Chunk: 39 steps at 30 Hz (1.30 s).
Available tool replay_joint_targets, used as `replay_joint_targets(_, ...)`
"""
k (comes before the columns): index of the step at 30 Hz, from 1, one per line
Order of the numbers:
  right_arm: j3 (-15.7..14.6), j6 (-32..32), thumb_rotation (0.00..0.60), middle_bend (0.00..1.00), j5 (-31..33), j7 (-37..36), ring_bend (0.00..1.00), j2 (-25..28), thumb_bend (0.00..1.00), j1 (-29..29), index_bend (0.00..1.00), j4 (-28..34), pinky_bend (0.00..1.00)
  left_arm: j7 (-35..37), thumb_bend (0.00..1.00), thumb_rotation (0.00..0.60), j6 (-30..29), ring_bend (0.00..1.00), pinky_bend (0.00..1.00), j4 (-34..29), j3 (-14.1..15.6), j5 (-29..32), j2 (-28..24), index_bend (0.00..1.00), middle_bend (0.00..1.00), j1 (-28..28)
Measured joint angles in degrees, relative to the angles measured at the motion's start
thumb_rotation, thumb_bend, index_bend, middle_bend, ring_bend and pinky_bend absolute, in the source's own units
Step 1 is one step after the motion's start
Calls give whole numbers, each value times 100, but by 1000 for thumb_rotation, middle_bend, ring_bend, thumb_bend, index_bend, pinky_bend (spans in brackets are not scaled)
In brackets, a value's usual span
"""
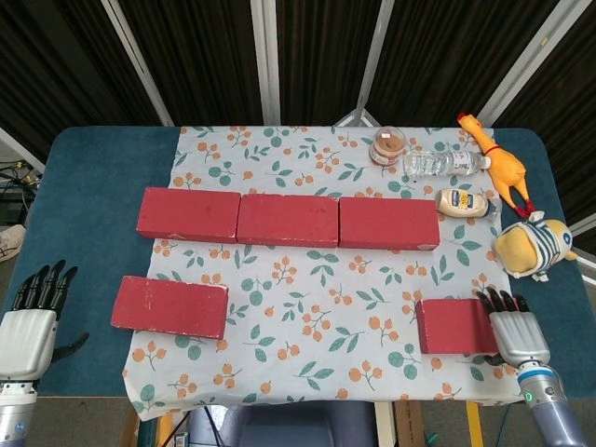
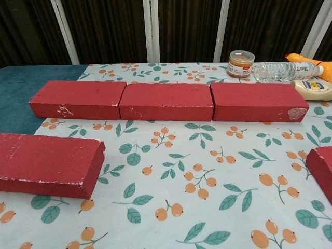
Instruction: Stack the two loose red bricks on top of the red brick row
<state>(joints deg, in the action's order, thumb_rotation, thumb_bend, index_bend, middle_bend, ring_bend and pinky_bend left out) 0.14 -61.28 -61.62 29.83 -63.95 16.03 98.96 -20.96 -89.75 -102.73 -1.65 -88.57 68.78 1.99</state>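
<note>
Three red bricks form a row [image 1: 288, 220] [image 2: 166, 100] across the flowered cloth. One loose red brick [image 1: 169, 306] [image 2: 47, 164] lies front left, a second loose red brick [image 1: 454, 326] [image 2: 322, 166] front right. My right hand [image 1: 511, 329] sits over the right end of that brick with fingers stretched forward, holding nothing; whether it touches the brick's end I cannot tell. My left hand [image 1: 28, 326] hovers open off the cloth, well left of the left brick. Neither hand shows in the chest view.
At the back right stand a small jar [image 1: 388, 147], a lying water bottle [image 1: 443, 163], a mayonnaise bottle [image 1: 465, 202], a rubber chicken [image 1: 494, 165] and a plush toy [image 1: 535, 248]. The cloth [image 1: 317, 307] covers a blue table [image 1: 84, 214].
</note>
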Motion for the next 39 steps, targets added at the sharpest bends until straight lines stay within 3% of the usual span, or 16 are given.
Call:
replay_joint_targets(14,66,323,600,0,388,256,0,-160,56,349,0,-160,0,-113,8,600,27,0,108,-2,-7,40,45,0,0,9)
replay_joint_targets(23,-16,420,600,138,349,329,7,-249,56,471,1,-290,0,-159,8,600,53,0,108,-7,-8,61,66,0,0,21)
replay_joint_targets(29,-56,407,600,239,262,269,108,-286,61,494,142,-340,0,-152,8,600,49,0,108,-15,-6,59,65,0,0,19)
replay_joint_targets(34,-70,395,600,302,215,189,195,-279,121,503,225,-330,0,-132,8,600,46,0,108,-16,-3,54,58,0,0,17)
replay_joint_targets(39,-55,357,600,311,131,79,208,-170,130,513,274,-190,0,-96,8,600,27,0,108,-23,1,41,41,0,0,8)
